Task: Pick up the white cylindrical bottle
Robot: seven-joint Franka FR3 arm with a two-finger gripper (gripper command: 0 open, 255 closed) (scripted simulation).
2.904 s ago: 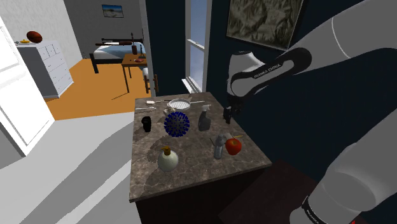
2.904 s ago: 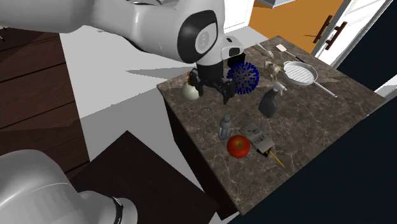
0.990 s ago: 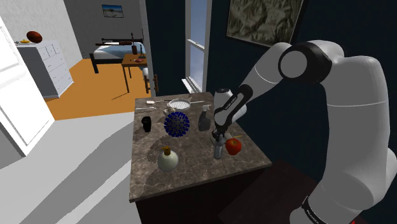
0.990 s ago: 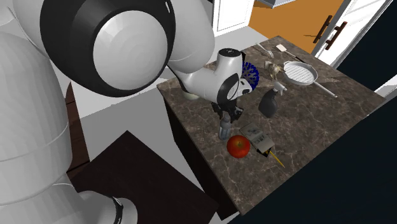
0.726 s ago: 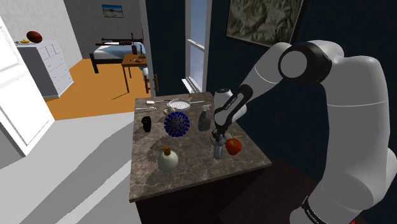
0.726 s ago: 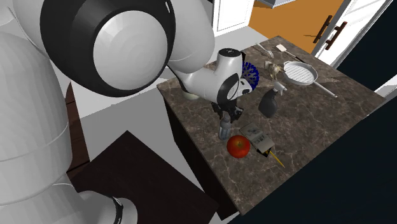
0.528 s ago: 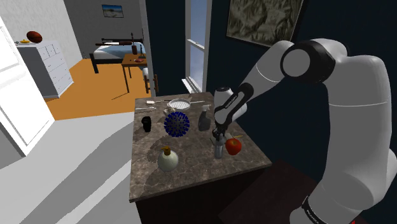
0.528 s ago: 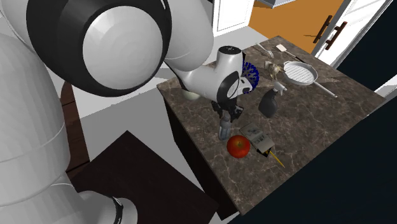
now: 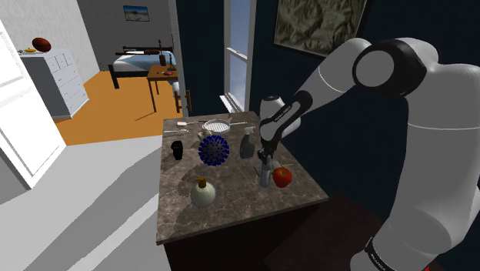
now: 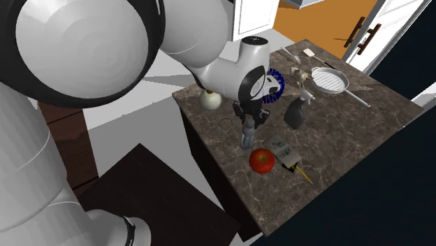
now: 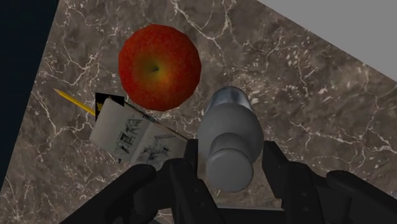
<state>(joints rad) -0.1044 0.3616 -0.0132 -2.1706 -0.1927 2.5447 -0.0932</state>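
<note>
The bottle (image 9: 266, 176) is a small pale grey cylinder with a narrow neck and a round cap. It stands upright near the right edge of the marble table (image 9: 231, 202) in the shoulder view, just beside a red apple (image 9: 283, 177). My black gripper (image 9: 265, 163) comes down on it from above and is shut on its neck. In the wrist view the two fingers (image 11: 184, 167) clasp the bottle (image 11: 229, 137) just below the cap, with my gripper (image 11: 229, 170) centred on it. In the second exterior view the bottle (image 10: 247, 138) hangs under my gripper (image 10: 249, 123), its base at or just above the tabletop.
Next to the apple (image 11: 159, 66) lie a small printed card (image 11: 127, 132) and a yellow pencil (image 11: 71, 100). Further along the table are a grey spray bottle (image 9: 247, 143), a blue spiky ball (image 9: 214, 150), a round flask (image 9: 202, 192), a black cup (image 9: 178, 149) and a pan (image 9: 218, 125).
The arm's elbow and hand have risen slightly, and the bottle sits a little higher with the gripper still shut on it. Nothing else on the table has moved.
</note>
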